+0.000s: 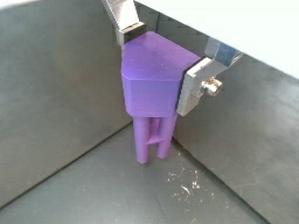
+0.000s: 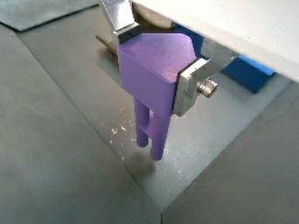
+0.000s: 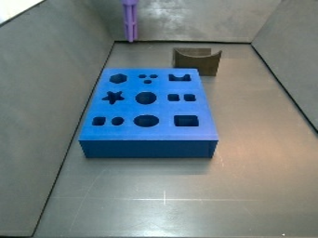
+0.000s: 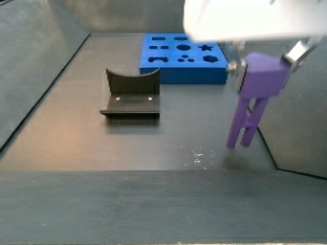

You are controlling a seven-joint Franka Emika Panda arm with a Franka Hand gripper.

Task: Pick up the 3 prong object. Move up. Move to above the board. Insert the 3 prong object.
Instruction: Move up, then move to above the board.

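My gripper (image 1: 163, 59) is shut on the 3 prong object (image 1: 149, 92), a purple peg held upright by its wide head, prongs pointing down. Both wrist views show a silver finger on each side of the head, and the grip also shows in the other wrist view (image 2: 158, 59). The prong tips (image 2: 149, 144) hang above the grey floor and do not touch it. In a side view the peg (image 4: 253, 100) hangs under the white gripper body (image 4: 250, 24). The blue board (image 3: 149, 112) with dark shaped holes lies flat, well apart from the peg (image 3: 129, 20).
The dark fixture (image 4: 132, 96) stands on the floor off to one side of the peg, beside the board (image 4: 185, 55); it also shows in a side view (image 3: 196, 59). Grey walls enclose the floor. Scratch marks (image 1: 184, 185) lie near the prongs.
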